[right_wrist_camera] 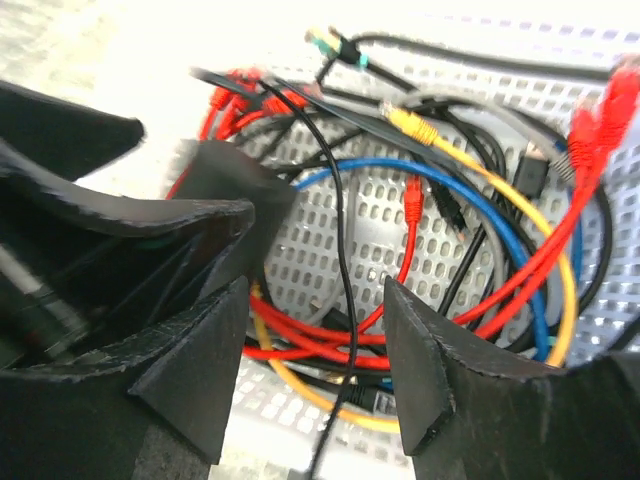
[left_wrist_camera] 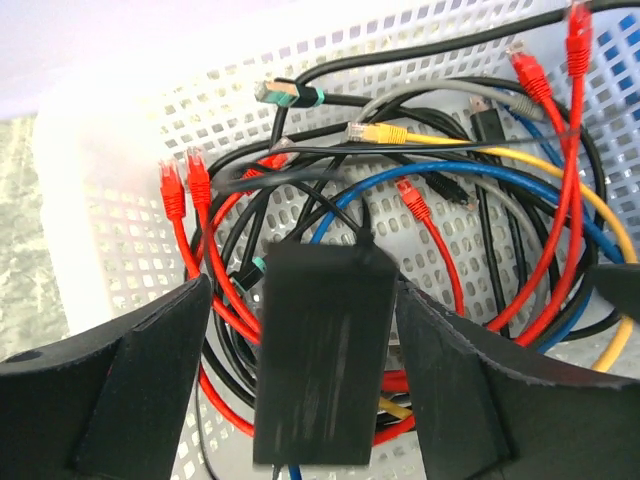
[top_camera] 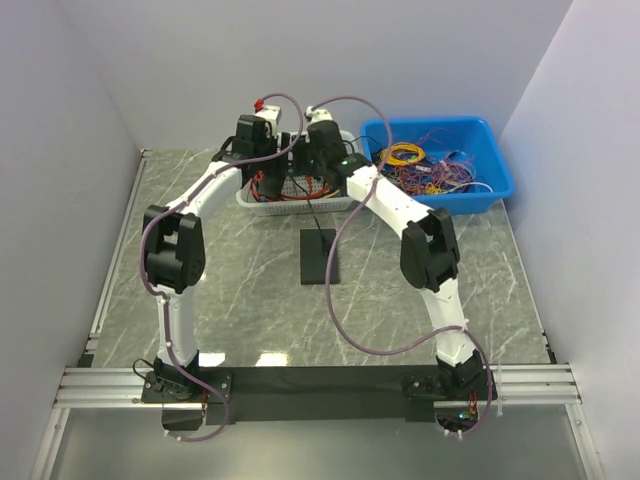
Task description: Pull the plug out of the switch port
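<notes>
The switch [left_wrist_camera: 320, 360], a flat matte-black box, hangs over the cable pile in the white mesh basket [left_wrist_camera: 120, 200]. It is between the fingers of my left gripper [left_wrist_camera: 302, 292], which is open, with a gap on each side of the box. A thin black cable [left_wrist_camera: 364, 222] meets the box's far edge. I cannot tell whether a plug sits in a port. My right gripper [right_wrist_camera: 315, 290] is open just beside it over the same basket [right_wrist_camera: 300, 435]. A thin black cable [right_wrist_camera: 341, 300] runs loose between the right gripper's fingers. From above, both grippers [top_camera: 262, 170] [top_camera: 318, 165] reach into the basket [top_camera: 300, 205].
The basket holds several tangled red, blue, yellow, grey and black network cables [left_wrist_camera: 470, 200]. A flat black rectangle [top_camera: 318, 257] lies on the marble table in front of it, with a thin black cable [top_camera: 312, 218] leading to it. A blue bin [top_camera: 430, 121] of wires stands at the back right.
</notes>
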`<state>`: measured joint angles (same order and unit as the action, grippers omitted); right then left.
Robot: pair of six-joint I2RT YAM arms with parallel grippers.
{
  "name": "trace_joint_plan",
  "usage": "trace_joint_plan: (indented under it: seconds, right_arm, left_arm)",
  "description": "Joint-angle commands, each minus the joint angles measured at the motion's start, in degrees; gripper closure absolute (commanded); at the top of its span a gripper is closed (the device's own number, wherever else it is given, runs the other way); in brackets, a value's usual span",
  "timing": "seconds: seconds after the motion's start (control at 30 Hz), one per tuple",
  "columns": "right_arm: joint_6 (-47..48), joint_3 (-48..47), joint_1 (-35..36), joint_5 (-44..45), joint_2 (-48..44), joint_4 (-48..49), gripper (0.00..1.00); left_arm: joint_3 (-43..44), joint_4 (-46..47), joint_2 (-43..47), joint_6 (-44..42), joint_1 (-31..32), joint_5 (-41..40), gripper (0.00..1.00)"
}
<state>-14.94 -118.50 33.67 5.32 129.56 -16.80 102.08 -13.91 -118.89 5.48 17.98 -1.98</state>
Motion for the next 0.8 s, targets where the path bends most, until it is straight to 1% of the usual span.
trace_joint_plan:
  seconds: [0.0, 0.03, 0.13, 0.23, 0.3, 0.33, 0.37, 0.47, 0.53, 0.57, 0.63, 0.67, 0.7, 0.73, 0.77]
  right_arm:
    - [-0.18, -0.07, -2.46, -5.04, -8.08, -0.87, 0.36]
    - [-1.05, 1.33, -2.99, -7.49, -9.05, -0.69, 0.36]
    - [-3.95, 5.46, -5.45, -8.31, -12.92, 2.20, 0.36]
    - [-8.42, 7.75, -8.18, -4.11, -14.68, 4.84, 0.39]
    - [-11.76, 7.67, -9.84, 0.64, -13.73, 5.63, 0.42]
    - [-12.48, 7.41, -10.03, 1.96, -13.28, 5.81, 0.43]
    - [-12.83, 6.79, -10.20, 5.19, -12.41, 5.46, 0.44]
    - [-11.09, 3.98, -9.94, 8.21, -8.98, 4.32, 0.46]
    - [-7.23, 3.45, -9.94, 6.99, -8.36, 3.88, 0.47]
    - [-6.08, 3.71, -10.03, 6.98, -8.79, 2.92, 0.49]
    - [-2.83, 7.65, -10.03, 7.07, -10.80, 3.34, 0.50]
    - [-2.03, 10.10, -10.03, 7.59, -13.86, 5.79, 0.52]
    - [0.41, 15.44, -10.03, 6.73, -15.55, 7.46, 0.52]
    - [1.92, 17.93, -10.03, 6.46, -17.22, 9.31, 0.52]
    - [3.24, 19.95, -10.12, 6.46, -19.84, 11.59, 0.52]
  left_arm:
    - [2.86, 2.23, 4.98, -0.64, 0.22, -0.92, 0.20]
    - [3.03, 2.05, 5.33, -0.64, 0.22, -0.84, 0.20]
    - [3.39, 1.35, 6.48, -0.29, 0.22, 0.13, 0.20]
    - [4.09, -0.15, 7.62, 0.32, 0.22, 1.36, 0.21]
    - [4.26, -1.55, 8.67, 1.38, 0.22, 3.19, 0.21]
    - [4.18, -2.17, 9.02, 1.82, 0.30, 4.17, 0.21]
    - [4.18, -2.69, 9.72, 2.69, 0.39, 4.87, 0.21]
    - [2.34, -4.45, 11.48, 3.23, 1.09, 6.81, 0.22]
    - [0.40, -6.82, 12.54, 2.79, 2.40, 7.34, 0.25]
    - [-0.39, -7.70, 13.94, 2.26, 2.94, 7.69, 0.26]
    - [-4.86, -8.06, 15.87, 2.26, 5.04, 9.79, 0.27]
    - [-6.88, -7.10, 18.23, 2.61, 6.01, 10.41, 0.28]
    - [-10.99, -6.48, 19.39, 2.70, 7.15, 10.76, 0.29]
    - [-13.03, -5.52, 20.53, 2.79, 10.03, 10.42, 0.29]
    - [-15.05, -3.86, 22.63, 3.13, 11.63, 9.20, 0.29]
